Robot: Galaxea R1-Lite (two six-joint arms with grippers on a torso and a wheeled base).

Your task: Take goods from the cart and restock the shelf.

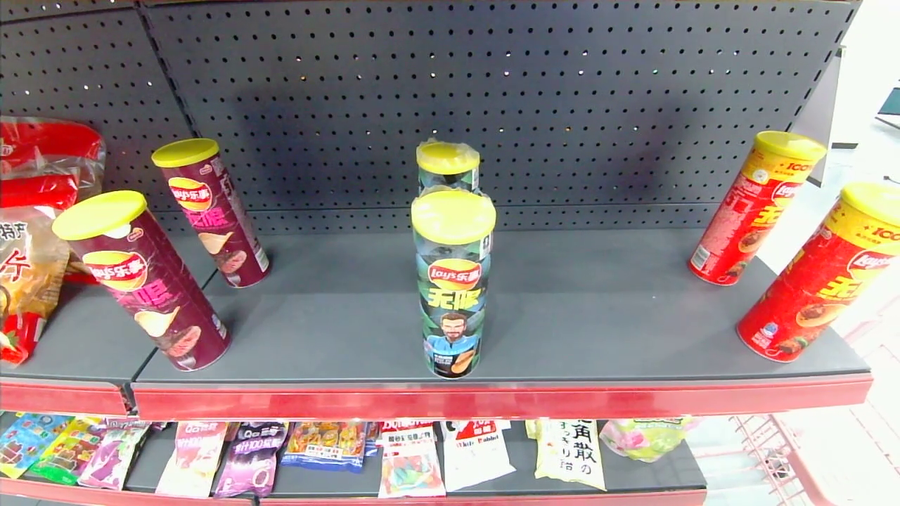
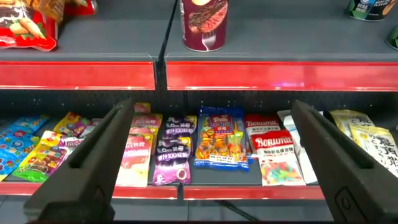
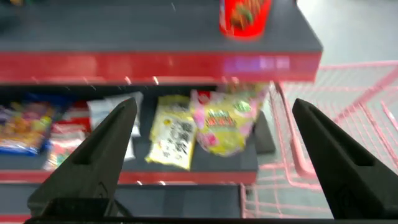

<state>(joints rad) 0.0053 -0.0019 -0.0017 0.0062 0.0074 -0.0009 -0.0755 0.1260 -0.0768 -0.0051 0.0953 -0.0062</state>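
On the grey shelf (image 1: 576,309) stand two purple chip cans (image 1: 144,281) at the left, two green chip cans (image 1: 453,281) one behind the other in the middle, and two red chip cans (image 1: 819,270) at the right. My left gripper (image 2: 211,155) is open and empty, held below and in front of the shelf's red edge (image 2: 249,74), under a purple can (image 2: 204,23). My right gripper (image 3: 211,152) is open and empty too, below a red can (image 3: 244,15). The pink wire cart (image 3: 323,155) stands beside the shelf's right end.
The lower shelf (image 1: 633,478) holds several snack and candy bags (image 2: 217,140). Red and clear snack bags (image 1: 31,218) crowd the upper shelf's far left. A perforated back panel (image 1: 492,91) closes the shelf behind. Open shelf room lies between the can groups.
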